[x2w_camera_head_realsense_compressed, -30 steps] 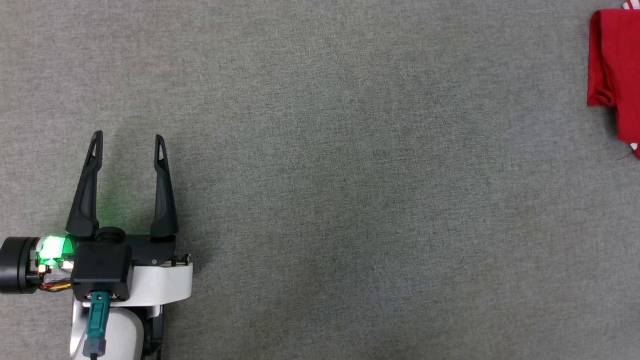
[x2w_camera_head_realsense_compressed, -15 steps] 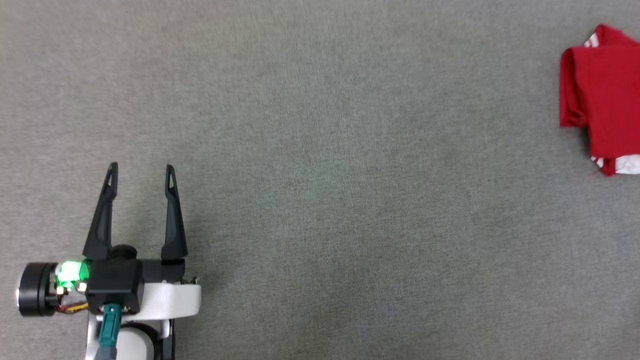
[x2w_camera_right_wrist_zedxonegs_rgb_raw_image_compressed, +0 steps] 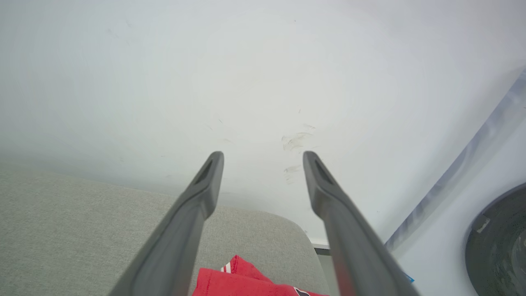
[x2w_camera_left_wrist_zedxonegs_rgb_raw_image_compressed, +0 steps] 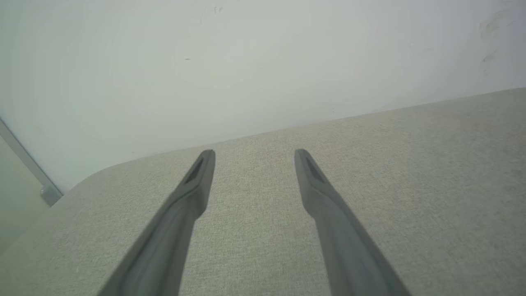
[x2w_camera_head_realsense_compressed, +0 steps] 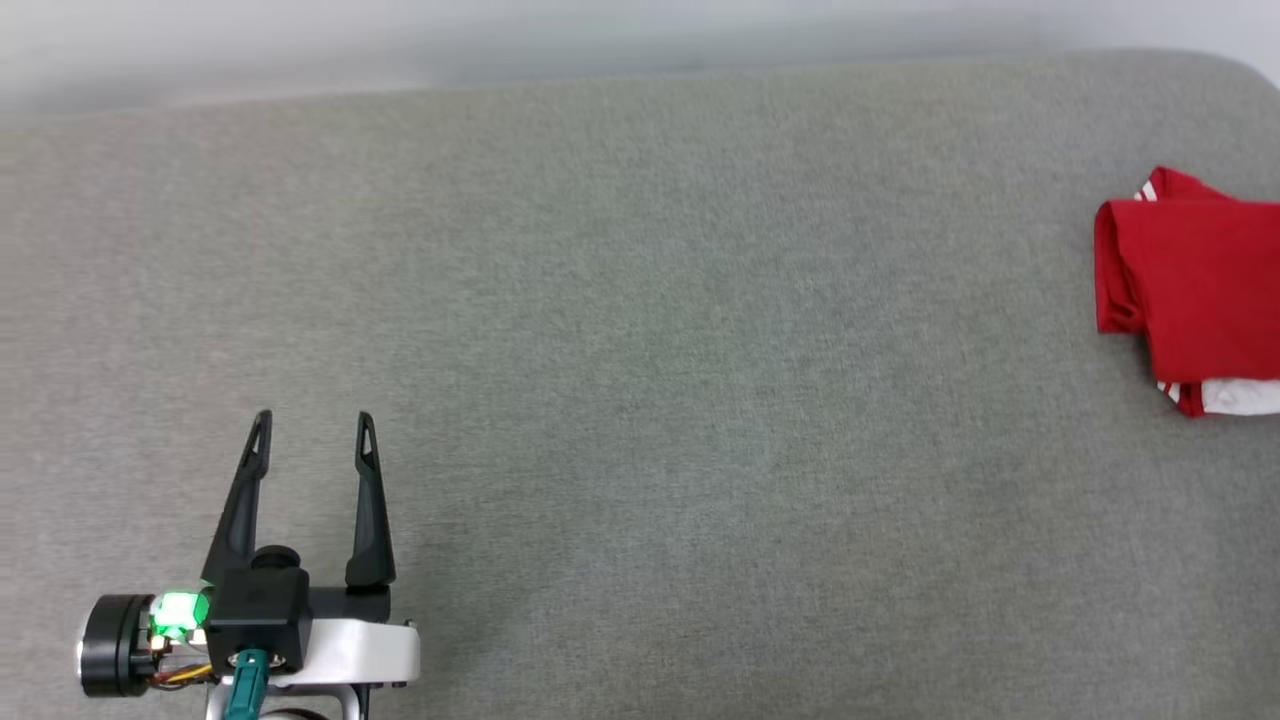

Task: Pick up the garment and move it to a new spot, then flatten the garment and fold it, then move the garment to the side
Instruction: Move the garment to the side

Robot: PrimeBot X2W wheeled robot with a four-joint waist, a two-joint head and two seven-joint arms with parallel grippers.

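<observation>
The garment [x2w_camera_head_realsense_compressed: 1200, 290] is a red jersey lying folded at the far right of the grey table [x2w_camera_head_realsense_compressed: 640, 400], with white and striped trim at its near and far corners. In the right wrist view the garment [x2w_camera_right_wrist_zedxonegs_rgb_raw_image_compressed: 246, 281] lies below my right gripper [x2w_camera_right_wrist_zedxonegs_rgb_raw_image_compressed: 263, 158], which is open and holds nothing. My left gripper [x2w_camera_head_realsense_compressed: 312, 430] stands open over bare cloth at the lower left, far from the garment. In the left wrist view the left gripper [x2w_camera_left_wrist_zedxonegs_rgb_raw_image_compressed: 254, 155] also shows spread and empty.
The table's far edge [x2w_camera_head_realsense_compressed: 600, 85] meets a pale wall [x2w_camera_head_realsense_compressed: 500, 40]. Its rounded right corner [x2w_camera_right_wrist_zedxonegs_rgb_raw_image_compressed: 300, 230] lies just beyond the garment. A dark round object [x2w_camera_right_wrist_zedxonegs_rgb_raw_image_compressed: 499, 242] sits off the table to the right.
The head camera has tilted up, so the whole view slid down and the table's far edge and wall came into sight. More of the folded garment now shows at the right.
</observation>
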